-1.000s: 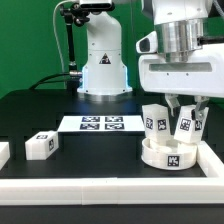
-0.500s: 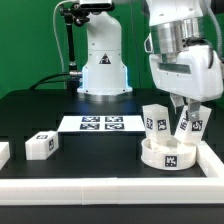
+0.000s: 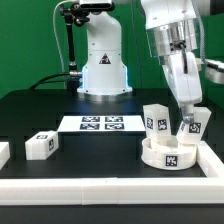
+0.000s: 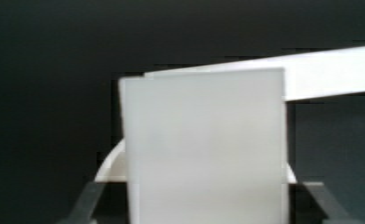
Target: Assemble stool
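The stool's round white seat (image 3: 170, 156) lies flat by the exterior view's right, a tag on its rim. Two white legs stand up from it: one free leg (image 3: 154, 119) and a second leg (image 3: 193, 126) beside it. My gripper (image 3: 188, 116) comes down from above and is shut on that second leg. In the wrist view this leg (image 4: 204, 140) fills the space between my fingers (image 4: 90, 198), and my gripper (image 4: 200, 205) holds it by its sides. A third leg (image 3: 40, 146) lies loose on the black table at the exterior view's left.
The marker board (image 3: 100, 124) lies flat in the middle of the table. White border rails (image 3: 100, 190) run along the front and right edges, close to the seat. Another white part (image 3: 3, 152) shows at the far left edge. The arm's base (image 3: 103, 60) stands behind.
My wrist has turned about its upright axis, so the hand's broad white body has swung away and shows narrower. The jaws stay shut on the leg, which stays over the seat.
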`<state>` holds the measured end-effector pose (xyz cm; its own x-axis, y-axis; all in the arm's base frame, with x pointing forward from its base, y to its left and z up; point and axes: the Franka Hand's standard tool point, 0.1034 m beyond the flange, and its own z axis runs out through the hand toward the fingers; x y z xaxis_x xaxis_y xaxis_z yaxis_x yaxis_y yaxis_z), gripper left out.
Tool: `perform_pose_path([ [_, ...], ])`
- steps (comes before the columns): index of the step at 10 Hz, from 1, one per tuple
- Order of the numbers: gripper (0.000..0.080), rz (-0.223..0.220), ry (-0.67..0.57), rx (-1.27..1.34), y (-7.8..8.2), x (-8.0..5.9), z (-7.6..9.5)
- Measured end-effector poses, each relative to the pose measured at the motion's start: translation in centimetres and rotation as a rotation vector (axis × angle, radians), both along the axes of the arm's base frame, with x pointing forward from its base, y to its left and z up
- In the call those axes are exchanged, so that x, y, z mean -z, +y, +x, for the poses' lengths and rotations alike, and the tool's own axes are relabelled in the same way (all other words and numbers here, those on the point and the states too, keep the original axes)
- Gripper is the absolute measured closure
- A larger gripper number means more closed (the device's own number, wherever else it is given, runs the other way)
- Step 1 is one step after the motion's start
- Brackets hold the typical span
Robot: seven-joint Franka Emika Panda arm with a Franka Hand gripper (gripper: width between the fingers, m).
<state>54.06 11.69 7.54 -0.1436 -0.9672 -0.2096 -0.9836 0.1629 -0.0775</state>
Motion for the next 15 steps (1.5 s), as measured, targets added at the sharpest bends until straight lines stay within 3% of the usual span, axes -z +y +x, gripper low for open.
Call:
perform_pose_path([
  [9, 0.0458, 0.104, 0.040, 0.587, 0.02, 0.00, 0.04],
  [14, 0.0458, 0.113, 0.038, 0.587, 0.01, 0.04, -0.03],
  [15, 0.0248, 0.113, 0.040, 0.584, 0.08, 0.06, -0.07],
])
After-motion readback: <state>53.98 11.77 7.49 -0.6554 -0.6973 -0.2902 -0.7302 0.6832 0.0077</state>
